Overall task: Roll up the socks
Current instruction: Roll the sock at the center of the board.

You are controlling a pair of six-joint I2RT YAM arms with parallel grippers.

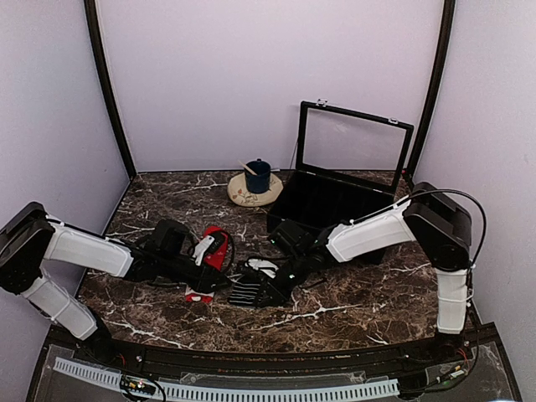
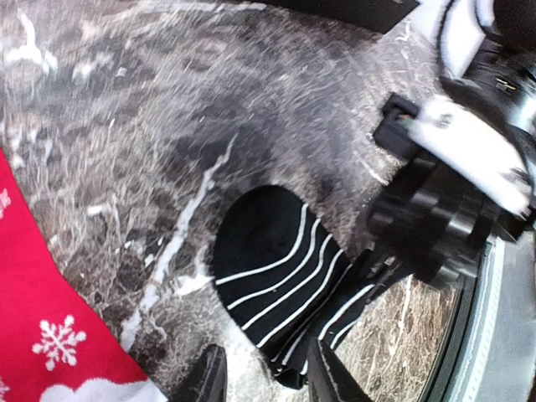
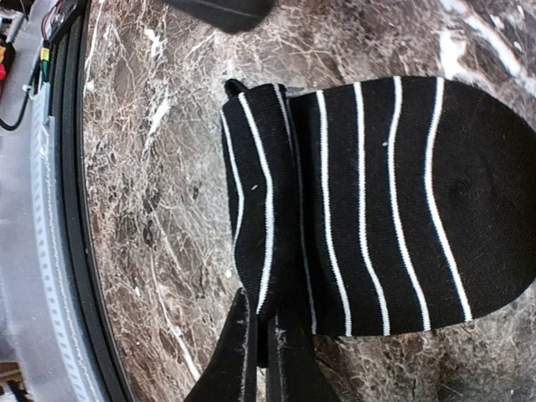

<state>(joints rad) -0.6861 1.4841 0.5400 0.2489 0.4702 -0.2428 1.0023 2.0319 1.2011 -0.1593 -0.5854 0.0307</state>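
The black sock (image 3: 377, 201) with thin white stripes lies flat on the marble table, one end folded over. My right gripper (image 3: 268, 352) is shut on that folded edge near the table's front; in the top view it (image 1: 258, 293) sits on the sock (image 1: 244, 293). My left gripper (image 2: 268, 381) is open, and a corner of the black sock (image 2: 276, 276) lies below its fingers. The red sock (image 2: 42, 335) with white snowflakes (image 1: 219, 251) lies just to the left, partly under the left arm.
A black case (image 1: 335, 205) with its glass lid raised stands at the back right. A blue mug (image 1: 257, 177) on a round cream mat sits behind the socks. The table's front rail (image 3: 59, 209) runs close beside the black sock.
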